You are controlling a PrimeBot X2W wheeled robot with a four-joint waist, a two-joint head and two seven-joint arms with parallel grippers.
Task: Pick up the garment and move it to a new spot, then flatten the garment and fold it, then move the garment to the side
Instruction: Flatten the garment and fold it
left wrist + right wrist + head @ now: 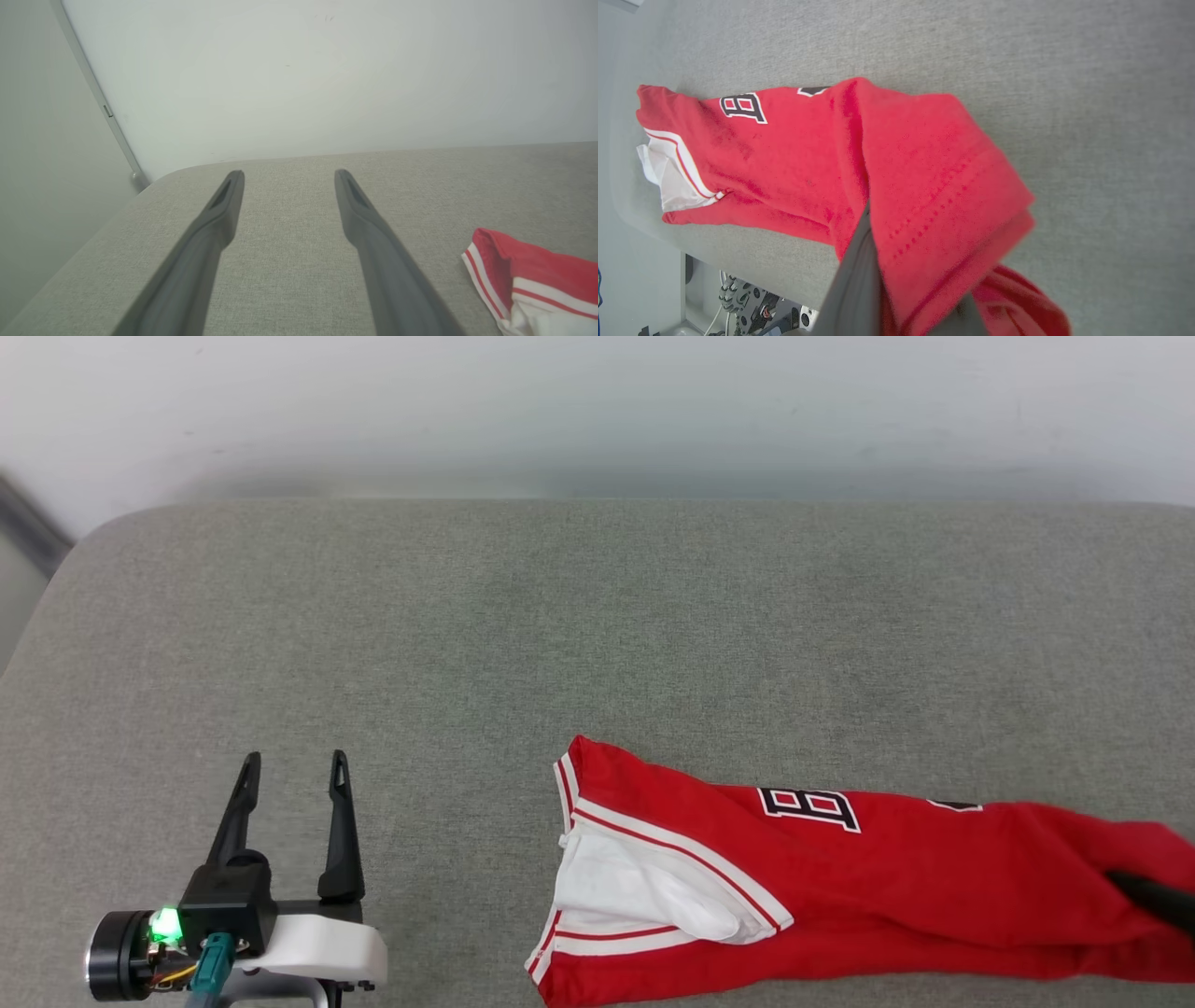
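Note:
The garment (840, 887), a red T-shirt with white sleeve and striped trim, lies stretched lengthwise along the front right of the grey table (560, 635). Its lettering faces up. My right gripper (1158, 896) is shut on the garment's hem end at the right edge of the head view. In the right wrist view the red cloth (924, 186) drapes over the fingers (854, 289) and lifts off the table. My left gripper (294, 761) stands open at the lower left, apart from the shirt. In the left wrist view its fingers (219, 219) hover over bare table, the sleeve end (523, 280) to their right.
A pale wall (597, 411) rises behind the table's far edge. The table's rounded left corner (159, 179) lies ahead of the left gripper. Below the table's near edge, cables and the robot's base (752, 303) show in the right wrist view.

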